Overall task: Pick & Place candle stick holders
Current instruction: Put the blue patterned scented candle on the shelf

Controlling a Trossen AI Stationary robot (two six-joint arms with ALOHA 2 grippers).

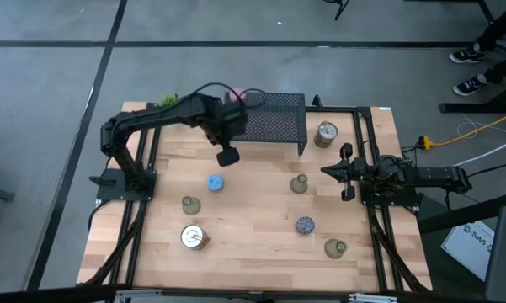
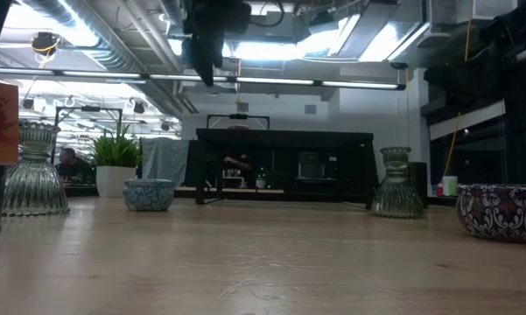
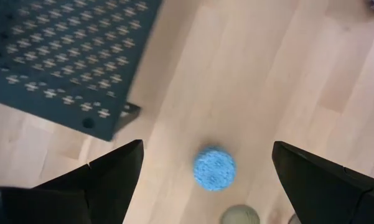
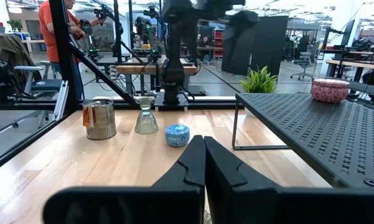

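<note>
**Left gripper above light blue holder — descent risks noted**

The left gripper [image 1: 227,156] hangs above the wooden table [image 1: 253,231], fingers spread wide with nothing between them. The small round light blue candle stick holder [image 3: 214,167] lies on the bare boards below, between the two finger lines and slightly ahead of the tips. A rounded olive-grey glass holder [image 3: 240,215] stands just beyond it, close by.

Risks, as judged:
- An off-centre descent would let one finger strike the blue holder's rim and push it away rather than straddle it.
- The olive-grey neighbour could be clipped and tipped — it looks tall and narrow-waisted.
- The black perforated metal rack [image 3: 62,59] sits to one side of the gripper; its corner leg could foul a finger on a drifting approach.

The right gripper [image 4: 204,155] waits raised at the table's right edge, fingers pressed together, empty.
</note>
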